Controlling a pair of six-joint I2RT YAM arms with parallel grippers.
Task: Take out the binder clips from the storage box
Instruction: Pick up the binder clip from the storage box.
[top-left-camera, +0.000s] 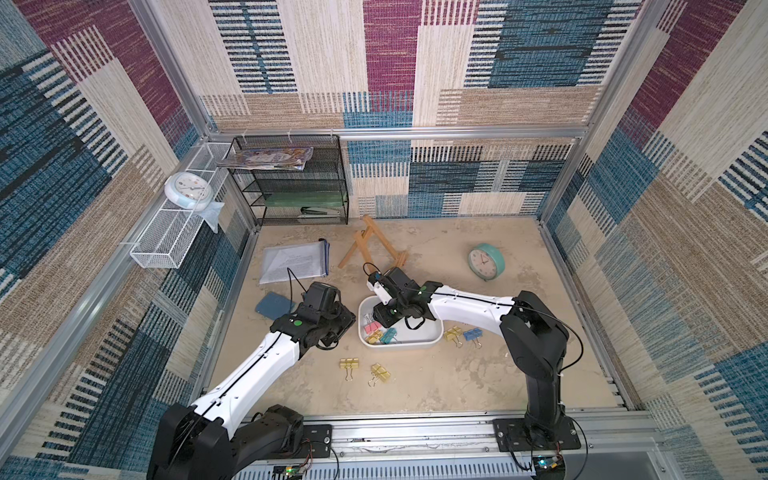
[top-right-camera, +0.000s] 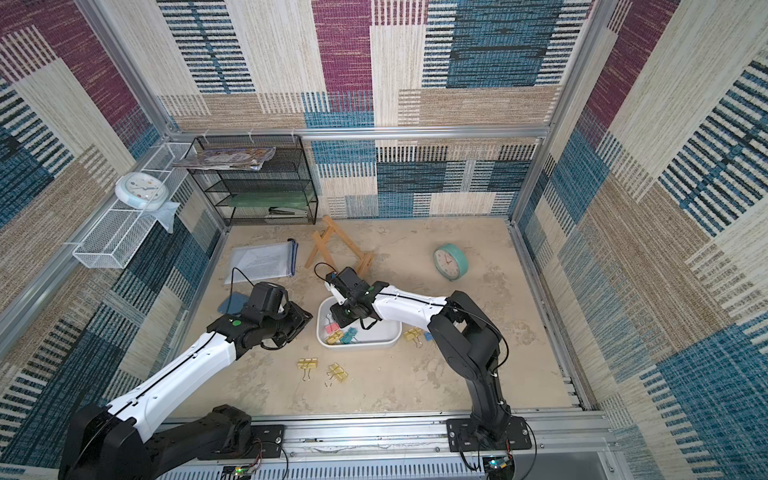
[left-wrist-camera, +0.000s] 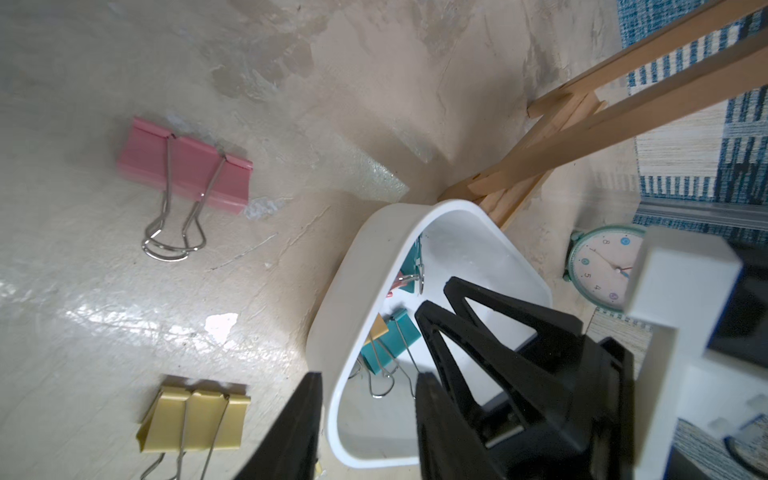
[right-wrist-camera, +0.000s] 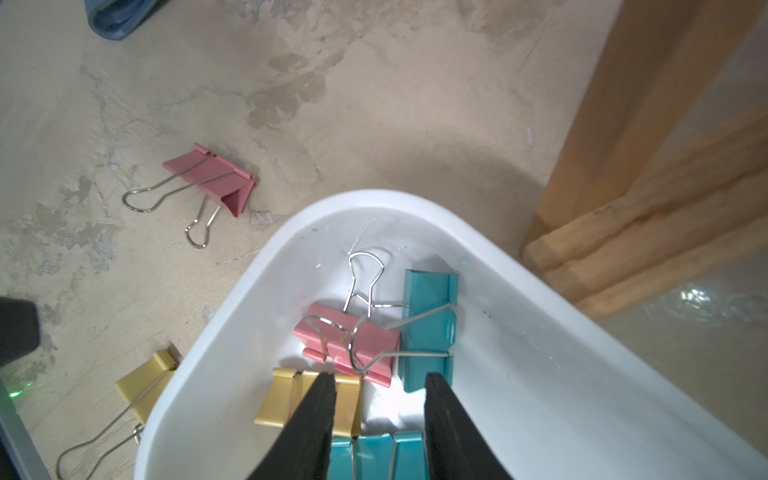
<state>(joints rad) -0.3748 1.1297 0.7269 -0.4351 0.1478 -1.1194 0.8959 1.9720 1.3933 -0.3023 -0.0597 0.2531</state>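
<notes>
Here: pastel clips (right-wrist-camera: 349, 345), white storage box (right-wrist-camera: 561, 395); left fingers (left-wrist-camera: 301, 432), right fingers (right-wrist-camera: 313, 424) half-open, seemingly empty.

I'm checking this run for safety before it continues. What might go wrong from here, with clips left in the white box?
1. In the storage box, the wire handles of the pink clip and the teal clip beside it cross, so lifting one may drag the other along.
2. The left gripper hovers just left of the box, close to the right gripper. They might collide, or the box might tip.
</notes>
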